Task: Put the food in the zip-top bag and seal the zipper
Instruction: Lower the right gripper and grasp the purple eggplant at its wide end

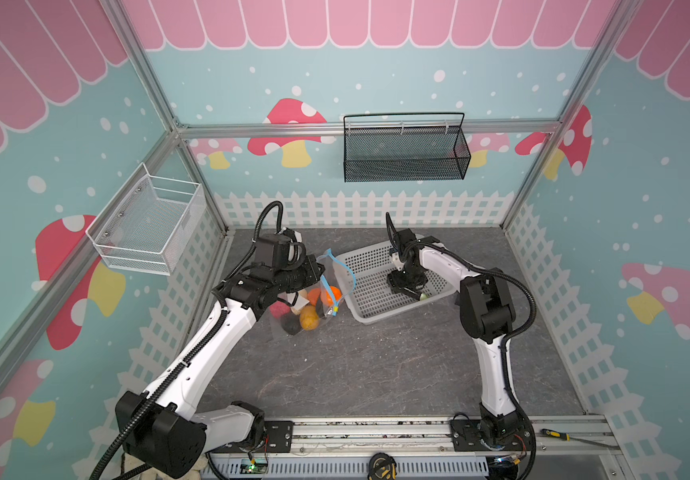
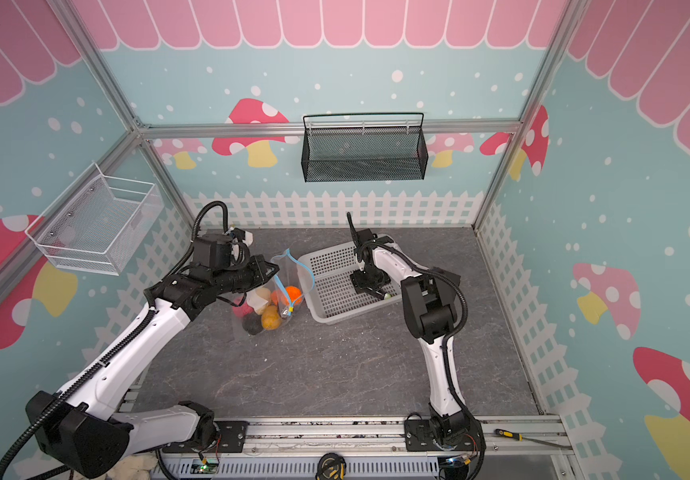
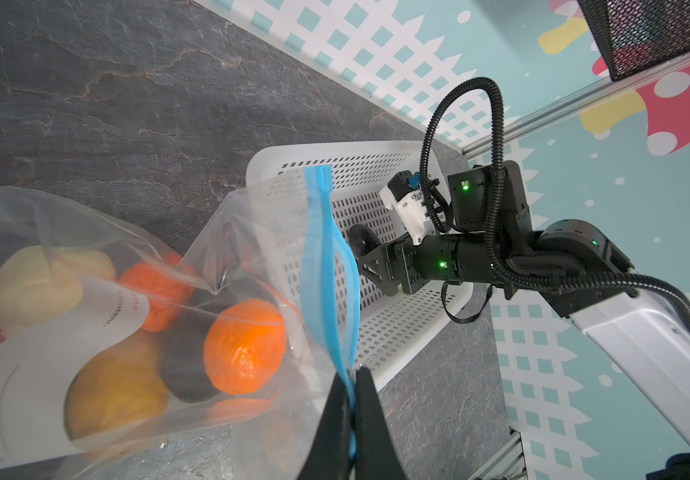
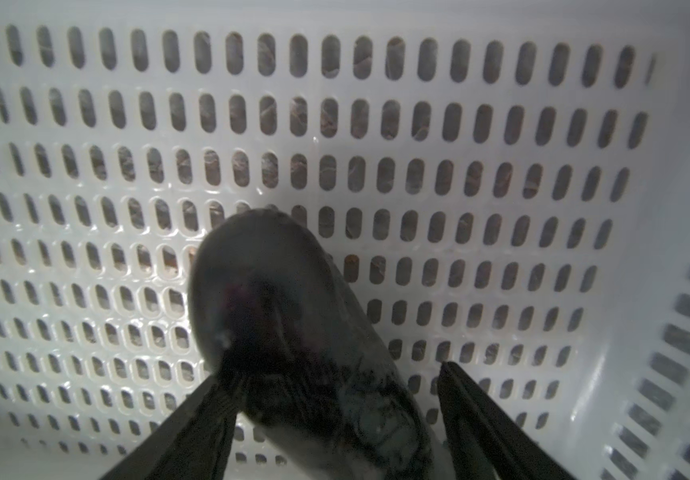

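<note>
1. Tabletop [image 1: 356, 365] of grey stone pattern is carrying everything. In both top views the white perforated basket [image 1: 370, 286] is sitting toward the back, right of centre.
2. The zip-top bag [image 3: 243, 216], clear and crinkly with a white label, is lying just beside the basket on its left, its mouth gaping toward the basket's rim.
3. The food [image 3: 245, 347] is sitting mostly inside the bag: two orange pieces, a cream one, a yellow-orange one, a red one and black lumps, all crowding together.
4. The right gripper [image 4: 330, 372] is reaching down into the basket with its jaws standing apart, straddling the long dark piece [image 4: 277, 299]. One finger is touching that piece while the other is standing clear of it.
5. That dark piece is lying on the basket floor, its green tip showing in a top view.
6. The left gripper [image 3: 353, 374] is pinching the zipper [image 3: 318, 249], jaws clamped together on the blue strip and holding it up.
7. The zipper's two sides are bowing apart, and its yellow tab [image 1: 336, 309] is hanging at the lower end.
</note>
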You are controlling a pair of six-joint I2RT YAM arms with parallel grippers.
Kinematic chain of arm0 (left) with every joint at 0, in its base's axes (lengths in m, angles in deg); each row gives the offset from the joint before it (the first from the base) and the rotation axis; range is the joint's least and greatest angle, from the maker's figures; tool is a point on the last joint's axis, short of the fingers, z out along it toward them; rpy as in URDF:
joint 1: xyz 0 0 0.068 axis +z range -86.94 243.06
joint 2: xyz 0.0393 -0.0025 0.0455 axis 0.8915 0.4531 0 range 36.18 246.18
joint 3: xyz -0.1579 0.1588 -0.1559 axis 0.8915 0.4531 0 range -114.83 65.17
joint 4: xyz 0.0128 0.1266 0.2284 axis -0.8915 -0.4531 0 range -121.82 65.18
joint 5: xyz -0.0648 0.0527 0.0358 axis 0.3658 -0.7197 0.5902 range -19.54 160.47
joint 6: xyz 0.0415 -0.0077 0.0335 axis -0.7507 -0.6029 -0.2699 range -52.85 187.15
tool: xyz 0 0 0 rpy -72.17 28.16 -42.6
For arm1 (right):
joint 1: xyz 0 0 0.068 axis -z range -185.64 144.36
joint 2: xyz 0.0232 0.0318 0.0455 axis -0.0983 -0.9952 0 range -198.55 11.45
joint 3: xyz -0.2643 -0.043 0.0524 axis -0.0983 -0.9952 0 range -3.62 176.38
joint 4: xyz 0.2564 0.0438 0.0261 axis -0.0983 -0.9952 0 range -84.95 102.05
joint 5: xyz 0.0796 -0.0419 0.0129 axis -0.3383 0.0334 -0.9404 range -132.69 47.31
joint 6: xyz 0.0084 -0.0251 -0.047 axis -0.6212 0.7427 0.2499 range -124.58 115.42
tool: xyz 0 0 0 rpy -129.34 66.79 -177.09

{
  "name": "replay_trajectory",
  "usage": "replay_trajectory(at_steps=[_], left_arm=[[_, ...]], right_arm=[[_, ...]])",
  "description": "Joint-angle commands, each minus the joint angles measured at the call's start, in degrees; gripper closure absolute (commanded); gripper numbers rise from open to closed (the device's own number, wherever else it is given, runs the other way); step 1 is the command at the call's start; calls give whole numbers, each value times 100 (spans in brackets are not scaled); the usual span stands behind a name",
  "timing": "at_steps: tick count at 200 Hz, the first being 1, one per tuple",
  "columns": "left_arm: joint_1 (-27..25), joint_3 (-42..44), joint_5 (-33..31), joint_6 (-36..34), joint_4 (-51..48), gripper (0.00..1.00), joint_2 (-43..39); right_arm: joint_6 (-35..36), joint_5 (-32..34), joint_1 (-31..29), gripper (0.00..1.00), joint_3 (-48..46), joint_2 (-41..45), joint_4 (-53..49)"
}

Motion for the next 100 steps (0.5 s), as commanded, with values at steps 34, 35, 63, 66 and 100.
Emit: replay_trajectory(at_steps=[34,35,63,66,100], left_arm=[[44,135,54,-1,132,100,-152],[39,139,55,-1,133,100,-152],[44,154,46,-1,132,100,-161],[44,155,47,-1,132,100,-163],[52,169,46,7,149,100,-141]], right_arm=[[-30,20,42,29,648,-544,47],[-30,19,46,30,660,-544,42],[-57,-43,67,33,816,-658,27],[-57,-50,68,34,815,-659,33],[-65,-111,86,42,820,-693,20]])
